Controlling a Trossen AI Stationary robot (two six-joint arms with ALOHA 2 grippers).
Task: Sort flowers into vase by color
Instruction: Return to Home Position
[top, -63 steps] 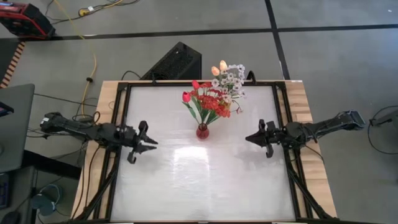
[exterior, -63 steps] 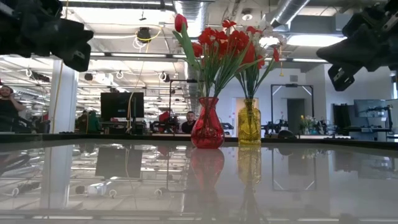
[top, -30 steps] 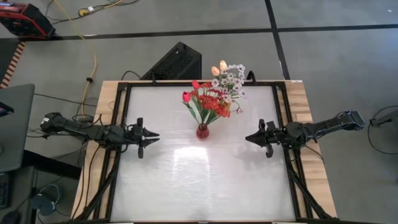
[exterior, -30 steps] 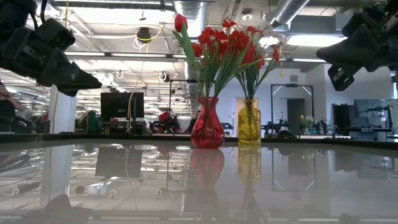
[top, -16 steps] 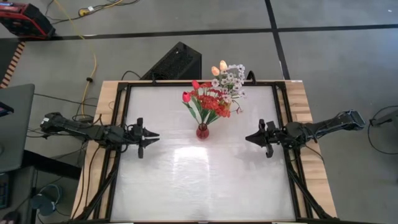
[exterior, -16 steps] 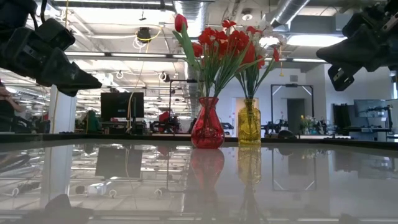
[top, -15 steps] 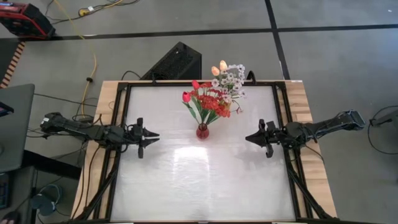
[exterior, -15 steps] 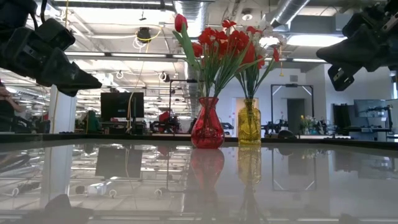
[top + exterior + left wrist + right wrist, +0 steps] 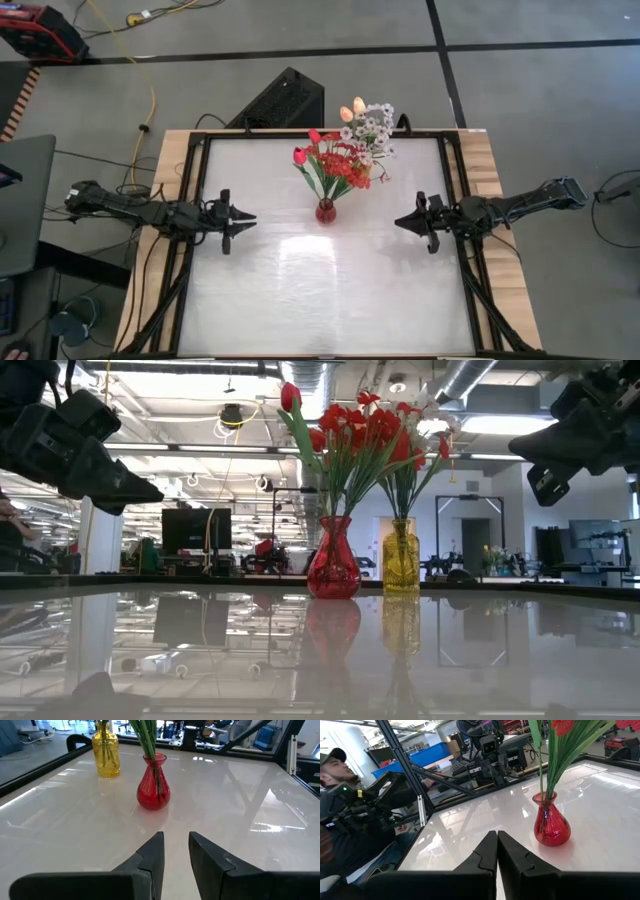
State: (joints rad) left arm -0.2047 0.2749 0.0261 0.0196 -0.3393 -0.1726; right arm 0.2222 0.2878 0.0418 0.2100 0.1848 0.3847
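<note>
A red vase [image 9: 325,211] stands on its base near the middle of the white table and holds red tulips and small red blossoms [image 9: 340,165] on green stems. Behind it, a yellow vase [image 9: 401,560] holds pale peach tulips and white blossoms [image 9: 365,122]. My left gripper [image 9: 250,220] hovers at the table's left side, pointing at the red vase [image 9: 153,790]. Its fingers stand slightly apart with nothing between them. My right gripper [image 9: 397,222] hovers at the right side, shut and empty, also pointing at the red vase [image 9: 551,825].
A black box [image 9: 280,100] sits on the floor beyond the table's far edge. Dark frame rails [image 9: 455,180] run along the table's sides. A person [image 9: 340,765] shows past the left edge in the right wrist view. Bare tabletop [image 9: 320,290] lies toward the near edge.
Nothing has moved over the last second. About two seconds ago my left gripper was higher; it has come down and the wrist has rolled.
</note>
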